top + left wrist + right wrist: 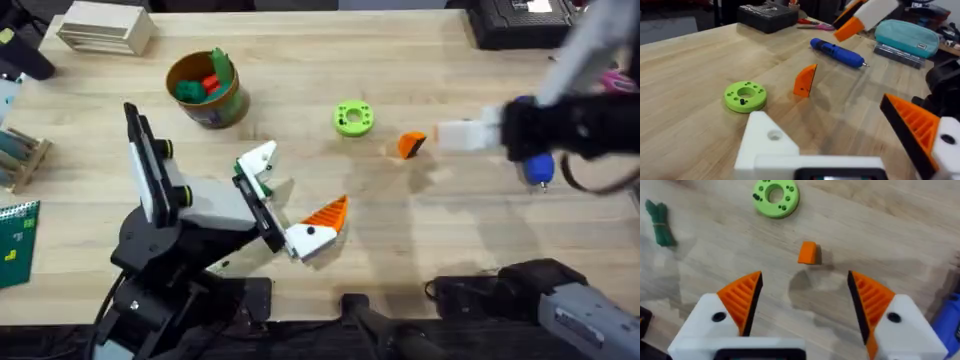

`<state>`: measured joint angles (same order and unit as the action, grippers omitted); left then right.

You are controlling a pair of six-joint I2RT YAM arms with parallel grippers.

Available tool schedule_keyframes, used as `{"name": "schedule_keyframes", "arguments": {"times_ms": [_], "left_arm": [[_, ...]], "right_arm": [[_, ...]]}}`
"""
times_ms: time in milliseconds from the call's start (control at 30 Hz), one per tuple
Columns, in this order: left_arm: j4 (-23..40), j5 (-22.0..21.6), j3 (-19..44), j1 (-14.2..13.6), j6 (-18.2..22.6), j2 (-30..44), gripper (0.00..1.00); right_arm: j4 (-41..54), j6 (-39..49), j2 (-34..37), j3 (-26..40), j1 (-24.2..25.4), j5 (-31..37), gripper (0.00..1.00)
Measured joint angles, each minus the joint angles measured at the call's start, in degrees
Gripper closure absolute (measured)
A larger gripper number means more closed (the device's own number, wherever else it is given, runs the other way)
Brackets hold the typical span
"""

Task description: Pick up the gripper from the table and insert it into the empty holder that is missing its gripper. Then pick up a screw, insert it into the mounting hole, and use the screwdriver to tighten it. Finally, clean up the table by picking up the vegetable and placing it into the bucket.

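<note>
The right end effector (805,305), ribbed orange pads spread wide, hovers over the orange wedge gripper (808,253) on the wood-grain table (880,225), green ring (775,197) beyond.

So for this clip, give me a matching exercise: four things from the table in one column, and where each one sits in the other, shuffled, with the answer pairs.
Things:
1. green ring
2. orange wedge
3. screwdriver
4. red toy vegetable

Places:
A. inside the bucket
B. on the table beside the green ring, below the open fingers of the right gripper
C. lying flat on the table beyond the wedge, near a teal pouch
D. on the table between the bucket and the wedge

Pairs: 1-D, 2-B, 3-C, 4-A
</note>
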<state>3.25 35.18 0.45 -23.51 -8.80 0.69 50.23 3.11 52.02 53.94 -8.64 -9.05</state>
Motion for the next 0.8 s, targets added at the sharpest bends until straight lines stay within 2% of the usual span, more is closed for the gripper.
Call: {"name": "schedule_keyframes", "arguments": {"times_ms": [100, 133, 267, 400, 667, 733, 767, 800], "left_arm": [[0.0, 0.2, 0.0, 0.0, 0.0, 0.0, 0.013], [0.0, 0.3, 0.0, 0.0, 0.0, 0.0, 0.014], [0.0, 0.5, 0.0, 0.0, 0.0, 0.0, 0.014], [0.0, 0.7, 0.0, 0.0, 0.0, 0.0, 0.013], [0.0, 1.0, 0.0, 0.0, 0.0, 0.0, 0.014], [0.0, 1.0, 0.0, 0.0, 0.0, 0.0, 0.014], [0.0, 1.0, 0.0, 0.0, 0.0, 0.0, 0.014], [0.0, 1.0, 0.0, 0.0, 0.0, 0.0, 0.014]], "right_arm": [[-0.7, 1.6, 6.4, 2.2, -2.5, -0.5, 0.012], [-2.0, 2.2, 12.2, 2.5, -2.8, -0.9, 0.012], [-2.3, 1.4, 18.8, 2.5, -2.9, 0.2, 0.011], [-3.0, -0.8, 23.1, 2.5, -3.8, 3.4, 0.011], [-8.4, -3.6, 27.4, 2.5, -7.6, 5.1, 0.013], [-8.4, -5.0, 28.2, 2.5, -8.0, 5.2, 0.070], [-8.2, -6.9, 29.4, 2.5, -8.1, 5.2, 0.195], [-8.2, -7.4, 29.6, 2.5, -8.1, 5.2, 0.226]]}}
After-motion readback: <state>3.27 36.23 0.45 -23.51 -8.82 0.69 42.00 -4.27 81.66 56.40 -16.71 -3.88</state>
